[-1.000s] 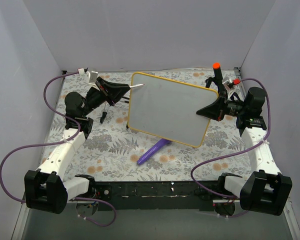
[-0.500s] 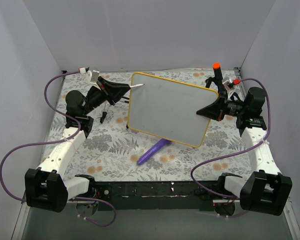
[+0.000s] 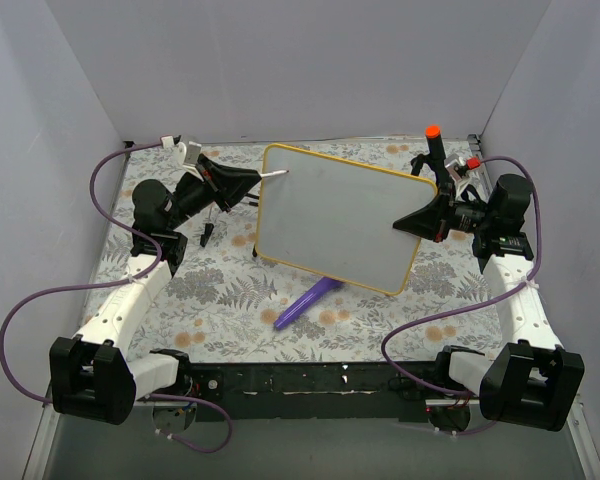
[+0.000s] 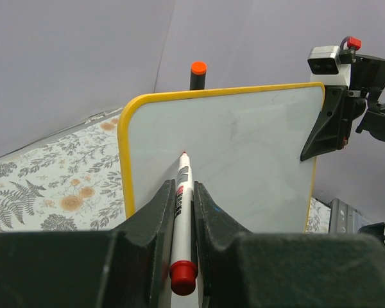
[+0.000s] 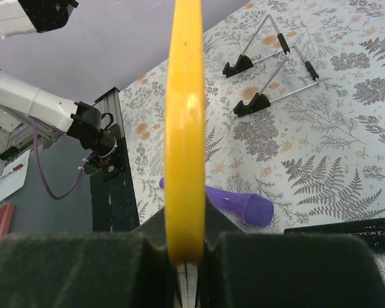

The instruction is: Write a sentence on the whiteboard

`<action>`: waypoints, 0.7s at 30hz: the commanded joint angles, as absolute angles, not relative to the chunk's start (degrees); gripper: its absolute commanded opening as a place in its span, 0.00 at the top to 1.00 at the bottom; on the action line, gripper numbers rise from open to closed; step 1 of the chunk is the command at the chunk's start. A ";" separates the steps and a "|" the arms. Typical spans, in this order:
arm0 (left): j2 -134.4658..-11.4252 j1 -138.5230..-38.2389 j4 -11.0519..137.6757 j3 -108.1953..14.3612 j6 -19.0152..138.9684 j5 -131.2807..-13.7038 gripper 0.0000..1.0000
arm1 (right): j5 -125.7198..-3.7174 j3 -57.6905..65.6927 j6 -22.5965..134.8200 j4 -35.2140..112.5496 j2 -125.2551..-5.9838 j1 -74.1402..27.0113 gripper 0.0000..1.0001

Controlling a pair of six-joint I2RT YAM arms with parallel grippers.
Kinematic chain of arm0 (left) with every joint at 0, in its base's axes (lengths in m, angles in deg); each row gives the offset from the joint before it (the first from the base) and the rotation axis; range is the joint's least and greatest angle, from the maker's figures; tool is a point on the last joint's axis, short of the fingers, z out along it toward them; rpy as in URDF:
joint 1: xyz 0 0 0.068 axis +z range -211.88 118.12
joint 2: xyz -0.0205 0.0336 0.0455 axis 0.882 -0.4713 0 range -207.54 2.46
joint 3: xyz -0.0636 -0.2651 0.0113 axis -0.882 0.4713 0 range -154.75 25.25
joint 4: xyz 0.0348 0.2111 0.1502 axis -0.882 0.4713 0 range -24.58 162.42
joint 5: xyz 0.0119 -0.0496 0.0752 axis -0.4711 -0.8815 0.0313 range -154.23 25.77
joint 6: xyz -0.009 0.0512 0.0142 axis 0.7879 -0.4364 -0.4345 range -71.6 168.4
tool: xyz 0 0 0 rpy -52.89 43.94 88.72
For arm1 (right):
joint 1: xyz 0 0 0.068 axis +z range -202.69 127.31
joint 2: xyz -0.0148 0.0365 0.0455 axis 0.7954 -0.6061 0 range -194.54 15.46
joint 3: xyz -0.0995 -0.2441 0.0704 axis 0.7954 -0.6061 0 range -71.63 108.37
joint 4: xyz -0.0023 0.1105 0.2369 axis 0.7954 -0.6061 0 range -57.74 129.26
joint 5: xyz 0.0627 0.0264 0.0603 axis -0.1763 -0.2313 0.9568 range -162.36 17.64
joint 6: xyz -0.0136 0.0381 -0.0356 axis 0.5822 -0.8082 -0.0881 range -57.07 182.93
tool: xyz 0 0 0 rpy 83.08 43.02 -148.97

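**Two grips, one board between them**

Both pairs of jaws are clenched. The left gripper (image 4: pixel 184 189) pinches a white marker (image 4: pixel 181 218) lengthwise, its red tail cap nearest the wrist and its red tip jutting past the fingertips toward the whiteboard (image 4: pixel 244 147). The tip sits at the board's face near a yellow-framed corner, though contact cannot be made out. The right gripper (image 5: pixel 185 247) bites the board's opposite edge — the yellow frame runs straight out from between its pads. Beyond the left jaws, behind the board's top edge, a thick black post with an orange top (image 4: pixel 197 74) pokes up. Past the right jaws lie a purple plastic piece (image 5: pixel 237 205) and, farther out, a wire stand (image 5: pixel 273 70) on the floral cloth (image 5: pixel 346 160).
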State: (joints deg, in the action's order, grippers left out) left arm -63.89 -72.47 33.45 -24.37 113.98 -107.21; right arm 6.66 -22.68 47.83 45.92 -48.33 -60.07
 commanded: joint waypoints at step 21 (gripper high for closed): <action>-62.14 -72.08 37.82 -22.56 110.71 -108.00 1.00 | 9.99 -21.71 46.05 51.30 -46.41 -59.72 0.99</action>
